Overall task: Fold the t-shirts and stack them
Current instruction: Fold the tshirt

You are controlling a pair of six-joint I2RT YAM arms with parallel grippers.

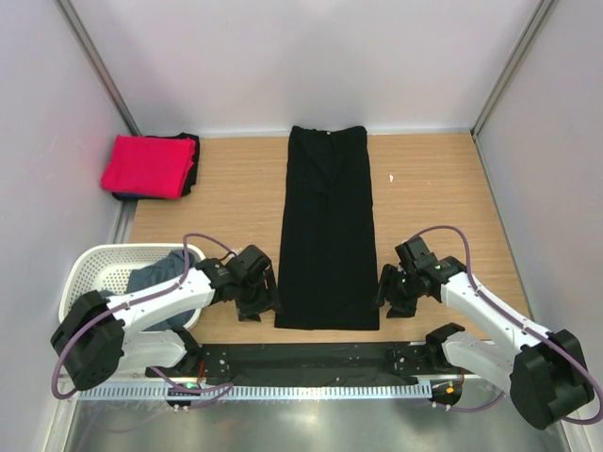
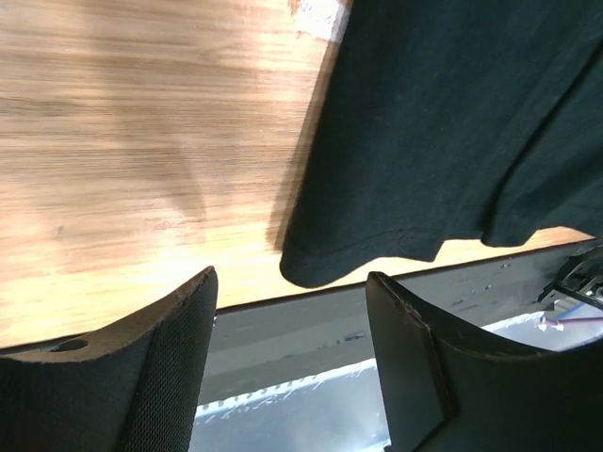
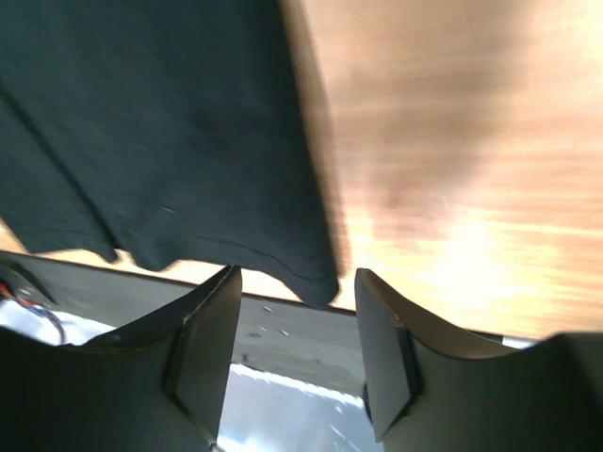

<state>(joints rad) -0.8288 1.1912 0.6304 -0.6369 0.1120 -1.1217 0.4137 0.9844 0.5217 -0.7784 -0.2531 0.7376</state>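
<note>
A pale wooden counter sits boxed in by plain lilac-white walls, with a metal strip along its near edge. The black t-shirt lies flat down the middle as a long narrow band. The left fingers stand spread and empty beside its near left corner, and the right fingers stand likewise at its near right corner. The red t-shirt lies folded in the far left corner on something dark, perhaps another garment. The grey-blue t-shirt lies bunched in the white basket.
</note>
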